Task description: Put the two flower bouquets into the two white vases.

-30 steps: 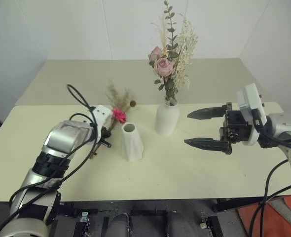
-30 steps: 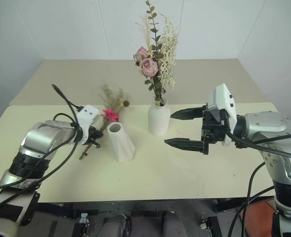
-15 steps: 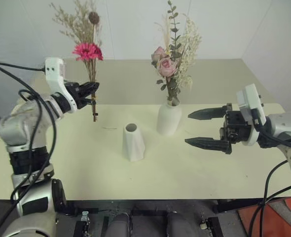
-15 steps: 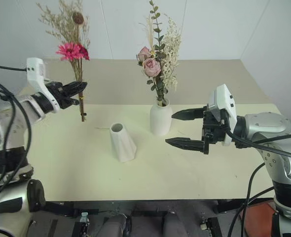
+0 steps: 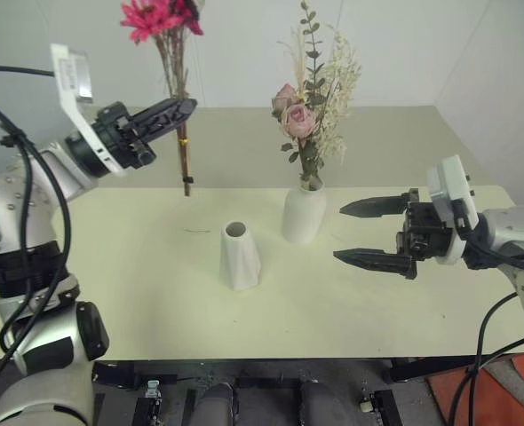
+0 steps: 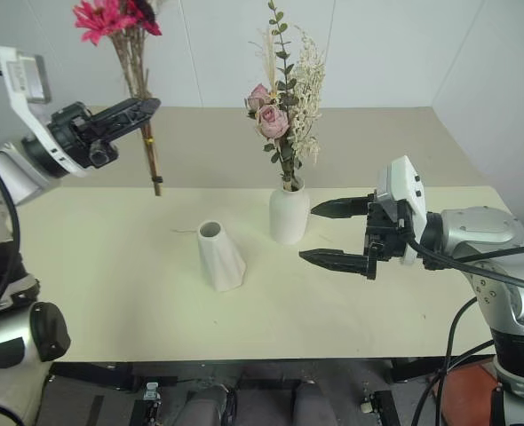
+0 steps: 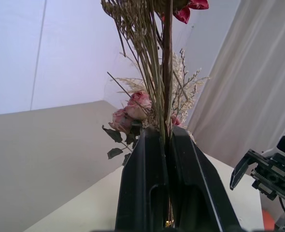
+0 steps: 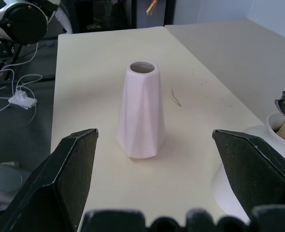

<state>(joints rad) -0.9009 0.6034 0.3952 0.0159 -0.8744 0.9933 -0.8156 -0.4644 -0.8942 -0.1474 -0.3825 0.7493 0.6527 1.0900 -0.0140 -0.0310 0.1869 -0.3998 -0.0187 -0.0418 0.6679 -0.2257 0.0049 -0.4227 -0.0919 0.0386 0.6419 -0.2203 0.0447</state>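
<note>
Left eye view: magenta bouquet in left pincer.

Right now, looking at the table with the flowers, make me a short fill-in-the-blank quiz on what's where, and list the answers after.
1. The left tool is shut on the stems of the ____ bouquet, held up in the air.
2. The pink rose bouquet already stands in the ____ vase.
3. The tapered vase on the table is ____ inside.
4. The right tool has its fingers ____, holding nothing.

Missing words: magenta; rounded; empty; open
</note>
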